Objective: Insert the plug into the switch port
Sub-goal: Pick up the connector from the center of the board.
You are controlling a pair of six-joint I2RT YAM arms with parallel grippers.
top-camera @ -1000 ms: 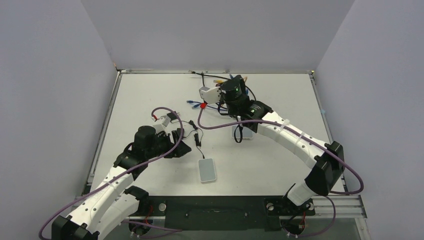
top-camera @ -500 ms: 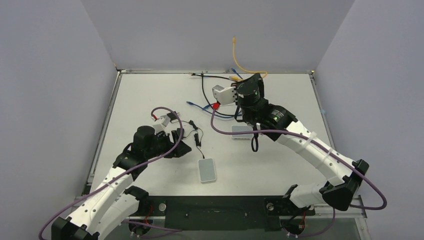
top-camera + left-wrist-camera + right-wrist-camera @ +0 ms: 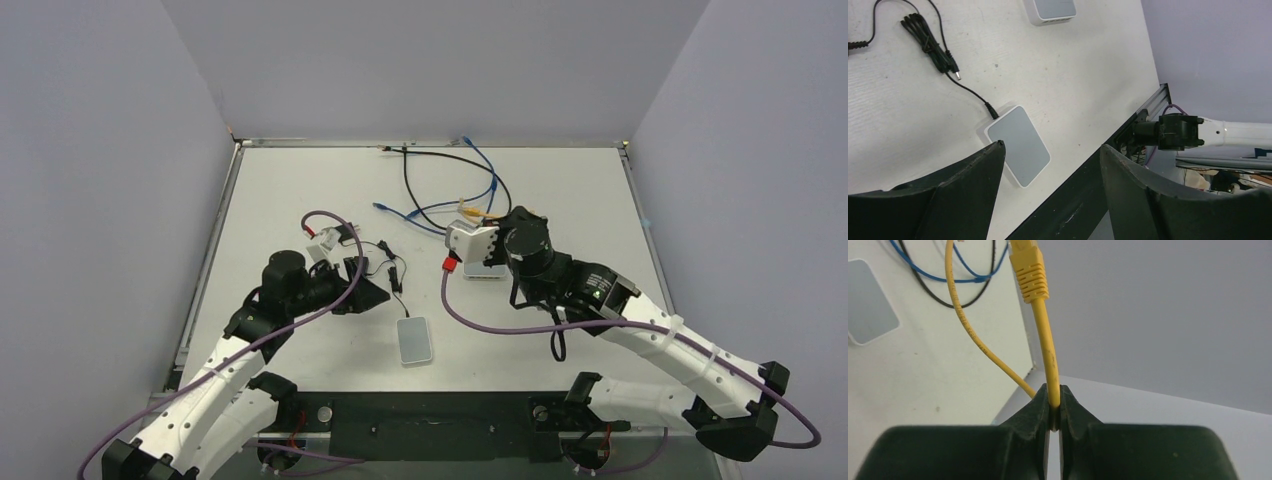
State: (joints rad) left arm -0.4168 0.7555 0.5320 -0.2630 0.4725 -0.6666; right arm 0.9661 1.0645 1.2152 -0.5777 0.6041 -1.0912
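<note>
1. Left arm (image 3: 225, 365) up off its base, reaching toward one o'clock, wrist bent over.
2. Left gripper (image 3: 1050, 150) points toward three o'clock and tips downward, jaws standing wide apart.
3. Right arm (image 3: 660, 345) raised and sharply bent, elbow at four o'clock, forearm running toward ten o'clock.
4. Right gripper (image 3: 1053, 396) is clamped tight, pinching the yellow cable (image 3: 1048, 350) just below its plug (image 3: 1029, 270).

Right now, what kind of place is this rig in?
Probably a lab robot test cell: white table boxed in by plain grey walls, two arms bolted to a metal rail, with a yellow network cable and small white box as props.
</note>
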